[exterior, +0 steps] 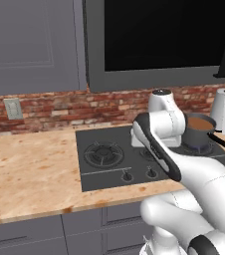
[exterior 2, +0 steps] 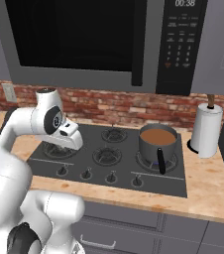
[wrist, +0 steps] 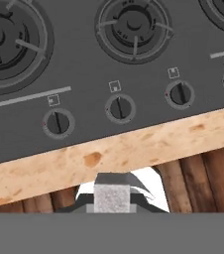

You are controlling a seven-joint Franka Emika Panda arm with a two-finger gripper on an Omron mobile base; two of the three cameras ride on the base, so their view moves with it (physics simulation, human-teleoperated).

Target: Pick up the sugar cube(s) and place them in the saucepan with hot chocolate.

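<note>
The sugar cube (wrist: 115, 198) sits pinched in the gripper (wrist: 115, 204) over the stove's (wrist: 84, 74) near edge; the saucepan (exterior 2: 158, 142) stands far right.

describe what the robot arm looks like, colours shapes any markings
The arm is glossy white, built from thick rounded tube segments. Dark grey to black bands sit at the joints, and a long dark strip runs along one link in the left base view. In the right base view a round dark cap with a small pale mark sits on an upper joint. No cables are visible.
</note>
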